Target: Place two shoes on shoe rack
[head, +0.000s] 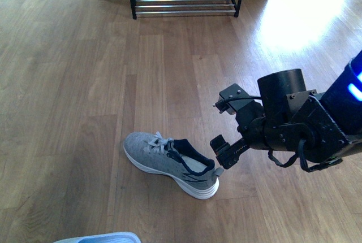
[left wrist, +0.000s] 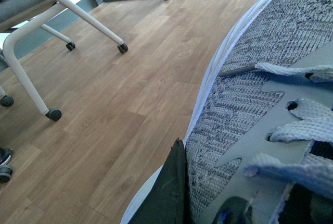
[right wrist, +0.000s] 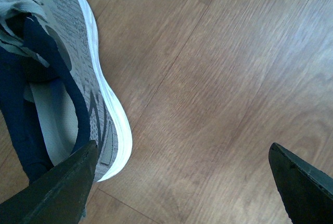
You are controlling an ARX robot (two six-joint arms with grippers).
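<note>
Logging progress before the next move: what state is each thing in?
Floor sneaker: upright, laced, not gripped.
Lifted sneaker: held off the floor.
Left gripper: shut on lifted sneaker.
Right gripper: jaws open by floor sneaker's heel.
Rack: standing, visible shelves bare.

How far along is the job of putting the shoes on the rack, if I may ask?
Nothing is done: the visible shelves of the shoe rack hold no shoes. In hand: the open right gripper is beside the heel of a grey sneaker on the floor. Still to do: grasping, carrying, placing.
</note>
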